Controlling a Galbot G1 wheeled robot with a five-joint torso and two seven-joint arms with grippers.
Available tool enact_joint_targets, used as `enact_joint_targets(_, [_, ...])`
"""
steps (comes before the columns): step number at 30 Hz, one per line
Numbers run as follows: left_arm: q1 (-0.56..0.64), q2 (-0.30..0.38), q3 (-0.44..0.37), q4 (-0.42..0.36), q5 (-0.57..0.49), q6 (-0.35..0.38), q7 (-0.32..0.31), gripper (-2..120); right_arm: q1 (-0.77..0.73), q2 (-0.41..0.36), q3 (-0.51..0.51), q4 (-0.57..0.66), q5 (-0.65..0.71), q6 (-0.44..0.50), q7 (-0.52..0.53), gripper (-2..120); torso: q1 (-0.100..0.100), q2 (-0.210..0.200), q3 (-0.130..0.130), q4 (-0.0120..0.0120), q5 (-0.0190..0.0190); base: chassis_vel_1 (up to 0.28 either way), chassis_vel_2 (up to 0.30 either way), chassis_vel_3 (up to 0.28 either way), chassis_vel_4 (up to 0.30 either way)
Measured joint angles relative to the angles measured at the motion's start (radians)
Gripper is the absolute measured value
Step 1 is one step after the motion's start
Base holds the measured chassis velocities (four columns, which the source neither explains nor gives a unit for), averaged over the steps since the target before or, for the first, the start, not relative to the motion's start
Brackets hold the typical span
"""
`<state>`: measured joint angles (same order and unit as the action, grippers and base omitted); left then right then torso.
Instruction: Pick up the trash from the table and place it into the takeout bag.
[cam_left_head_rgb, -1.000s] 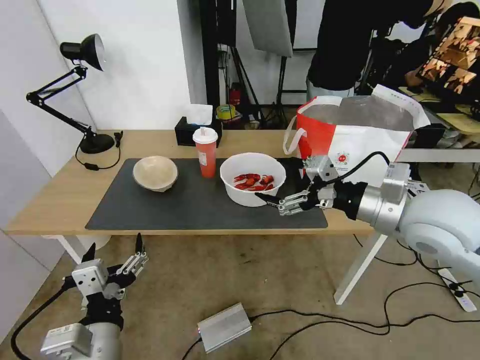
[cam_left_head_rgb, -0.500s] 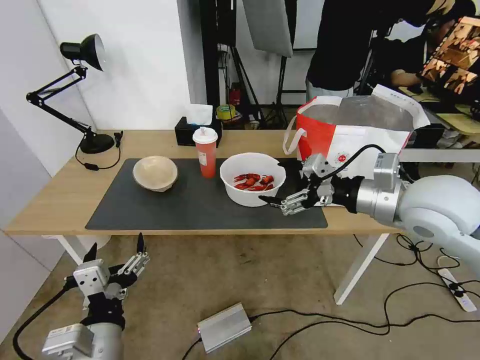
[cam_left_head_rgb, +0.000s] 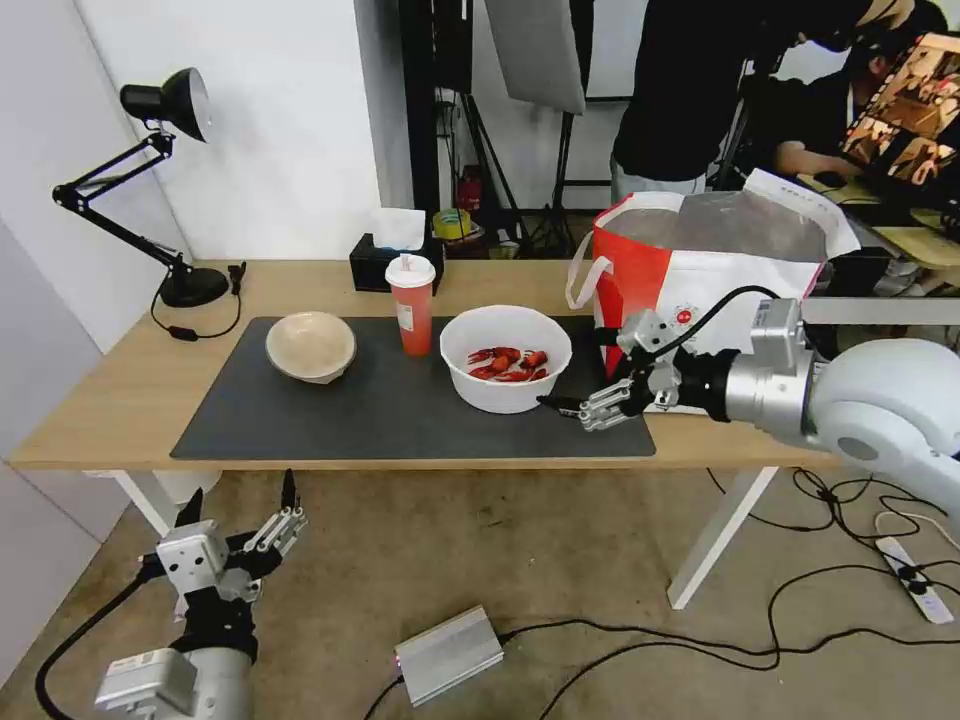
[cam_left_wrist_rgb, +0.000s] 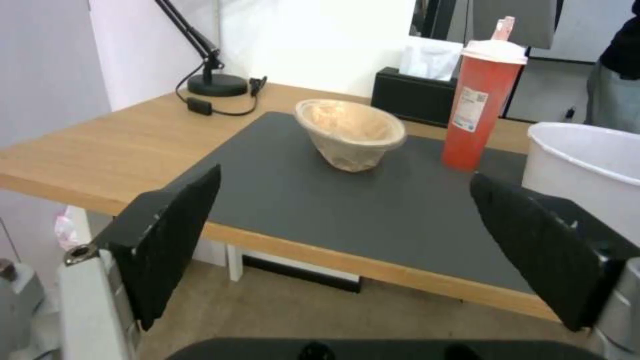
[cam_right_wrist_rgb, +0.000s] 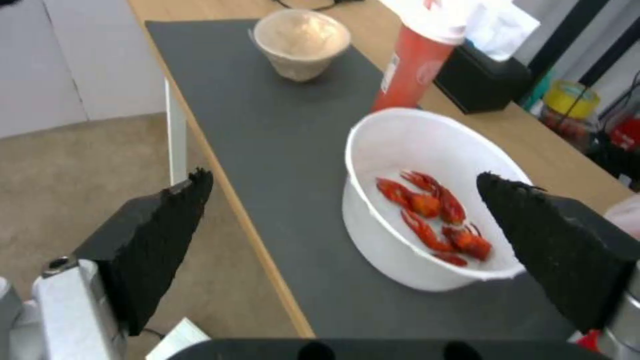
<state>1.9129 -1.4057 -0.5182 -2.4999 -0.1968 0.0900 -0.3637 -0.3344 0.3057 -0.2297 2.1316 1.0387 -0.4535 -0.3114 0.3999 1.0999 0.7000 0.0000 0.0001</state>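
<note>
The left gripper (cam_left_head_rgb: 240, 510) sits in front of the table (cam_left_head_rgb: 120, 400), above the height of its top, its fingers spread wide with nothing between them. Higher up, the right gripper (cam_left_head_rgb: 572, 398) hangs over the right end of the dark mat (cam_left_head_rgb: 380, 420), just beside the white bowl (cam_left_head_rgb: 505, 358); its fingers are also spread wide and hold nothing, and its tips point at the bowl's near right side. The bowl stands on the mat with red crayfish scraps (cam_left_head_rgb: 508, 364) inside. Just to its left stands the red cup (cam_left_head_rgb: 411, 304), upright with its lid on, and further left on the mat lies the beige paper bowl (cam_left_head_rgb: 310, 346). The takeout bag (cam_left_head_rgb: 715, 270) stands open on the right end of the table, behind the right arm. A black tissue box (cam_left_head_rgb: 385, 258) is behind the cup, and a desk lamp (cam_left_head_rgb: 150, 180) is at the far left corner.
</note>
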Motion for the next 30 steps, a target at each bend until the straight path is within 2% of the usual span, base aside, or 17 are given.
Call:
enact_joint_targets(11, [-0.015,0.001,0.019,0.0,-0.003,0.017,0.001,100,0.006,-0.014,0.001,-0.038,0.0,-0.03,-0.019,100,0.0,0.0,0.0,0.0,-0.0001,0.0,0.0,0.0,0.0])
enact_joint_targets(19, [-0.02,0.001,0.025,0.0,-0.003,0.017,0.002,100,-0.002,-0.017,0.001,-0.053,0.001,-0.03,-0.03,100,0.0,0.0,0.0,0.0,-0.0001,0.0,0.0,0.0,0.0])
enact_joint_targets(30, [-0.032,0.003,0.029,0.0,-0.008,0.022,0.002,100,0.031,0.003,-0.028,-0.109,-0.031,-0.001,-0.096,100,0.0,0.0,0.0,0.0001,-0.0001,0.0,0.0,0.0,0.0])
